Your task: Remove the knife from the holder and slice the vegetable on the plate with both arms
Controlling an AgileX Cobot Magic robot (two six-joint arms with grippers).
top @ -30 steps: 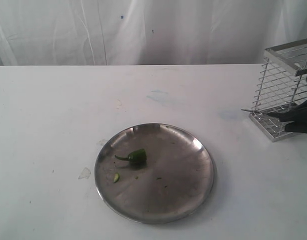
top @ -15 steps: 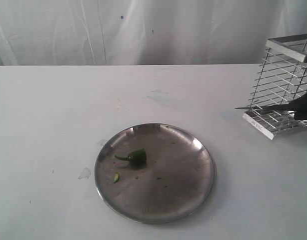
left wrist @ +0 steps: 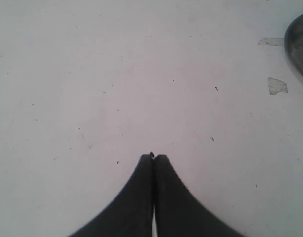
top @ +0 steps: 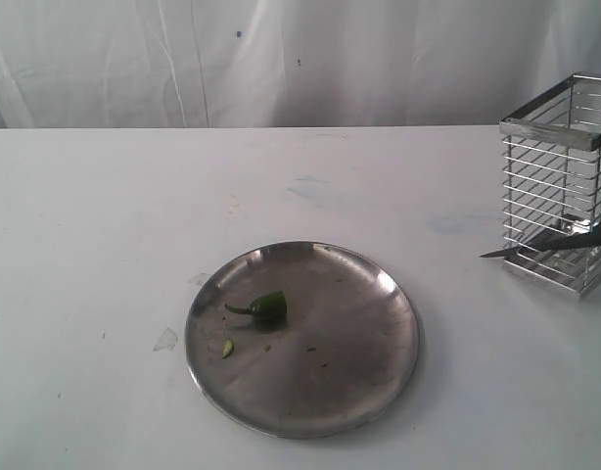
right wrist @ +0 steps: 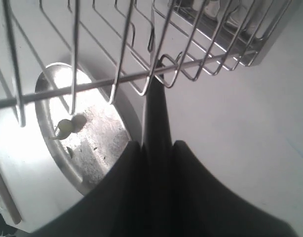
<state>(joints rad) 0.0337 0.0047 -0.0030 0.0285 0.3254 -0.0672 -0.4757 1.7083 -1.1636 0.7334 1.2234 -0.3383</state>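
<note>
The steel plate (top: 345, 357) lies in the middle of the white table. On its left part rests the vegetable (top: 269, 305), a dark green pepper piece with a curved stem. At the right edge the wire holder (top: 558, 201) stands upright. The knife (top: 521, 249) pokes out through the holder's lower grid, its tip pointing left toward the plate. My right gripper (right wrist: 156, 146) is shut on the knife (right wrist: 156, 106), whose blade passes between the holder's wires (right wrist: 123, 79); beyond them I see the plate (right wrist: 94, 143) and the vegetable (right wrist: 66, 127). My left gripper (left wrist: 152, 157) is shut on nothing above bare table, with the plate's rim (left wrist: 300, 42) off to one side.
A tiny round green slice (top: 227, 348) and crumbs lie on the plate near the vegetable. A small pale scrap (top: 166, 340) sticks to the table left of the plate. A white curtain hangs behind the table's far edge.
The holder was tipped and lifted off its base; now it stands upright again, slightly shifted. The knife's tip has dropped lower and drawn a little to the right.
</note>
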